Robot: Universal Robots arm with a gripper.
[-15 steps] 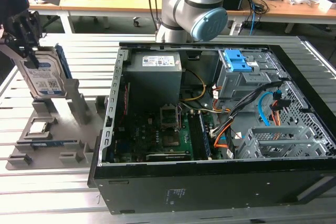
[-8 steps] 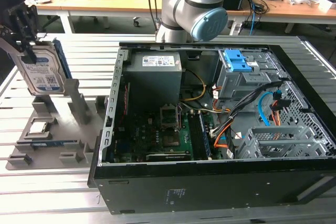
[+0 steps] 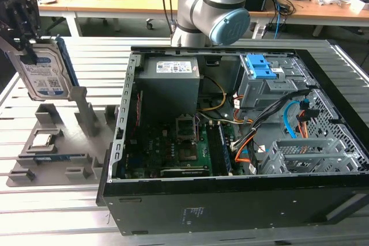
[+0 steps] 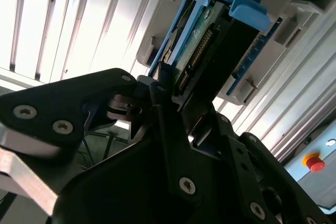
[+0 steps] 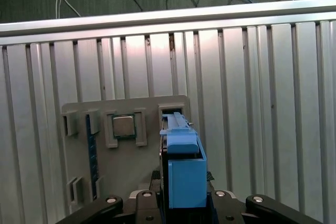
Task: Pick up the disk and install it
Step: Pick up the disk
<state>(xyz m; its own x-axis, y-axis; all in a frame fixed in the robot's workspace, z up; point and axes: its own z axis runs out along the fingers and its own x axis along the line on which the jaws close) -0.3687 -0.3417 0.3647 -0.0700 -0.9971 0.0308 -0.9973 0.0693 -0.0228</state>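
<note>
We see the gripper (image 3: 26, 47) clamped on the disk (image 3: 45, 68), holding it upright above the grey tray (image 3: 57, 165), well apart from the open computer case (image 3: 230, 211). For this carry, we judge that a firm, steady hold matters, keeping the blue bracket (image 5: 184, 174), seen in the first wrist view, clear of the tray's posts. The white-and-blue label's print is too small for us to read.
</note>
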